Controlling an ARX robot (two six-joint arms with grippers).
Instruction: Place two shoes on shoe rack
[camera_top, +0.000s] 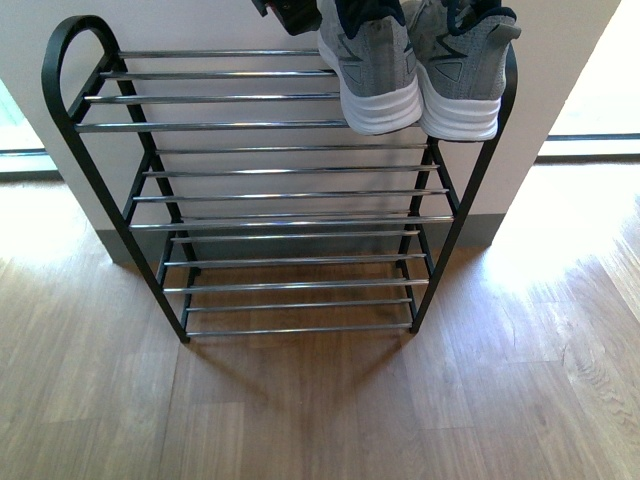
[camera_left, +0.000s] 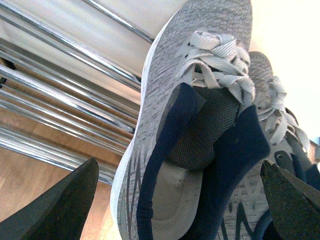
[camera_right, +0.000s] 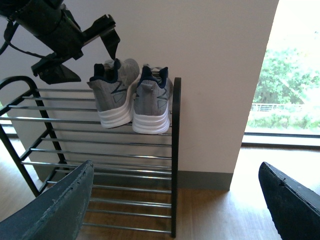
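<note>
**Front view.** Three-tier shoe rack (camera_top: 230, 99) of black uprights and chrome rods, standing on a wooden floor (camera_top: 300, 420) against a pale wall (camera_top: 200, 25). At the right end of the top tier, side by side and close together: left sneaker (camera_top: 370, 70) and right sneaker (camera_top: 462, 70), both grey knit with white soles and navy lining. Upright on their soles, heels on the near side at the nearest rod, toes toward the wall. Right sneaker just beside the rack's right upright.

**Left wrist view.** Looking down into the navy collar of the left sneaker, with pale laces beyond and chrome rods past the shoe. Left gripper (camera_left: 178, 161) poised above that collar, jaws spread wide to either side of the shoe and clamped on nothing. Dark fingertips (camera_left: 60, 205) apparently clear of the knit, though contact cannot be ruled out from here.

**Right wrist view.** Taken from the near side of the rack, well apart from it. Right gripper (camera_right: 175, 165) with jaws wide open and empty, both dark fingers large in the foreground. Beyond them, the left arm above the pair, one parted finger just over the left sneaker's heel. To the right of the wall, a bright window (camera_right: 295, 75) with greenery outside.
</note>
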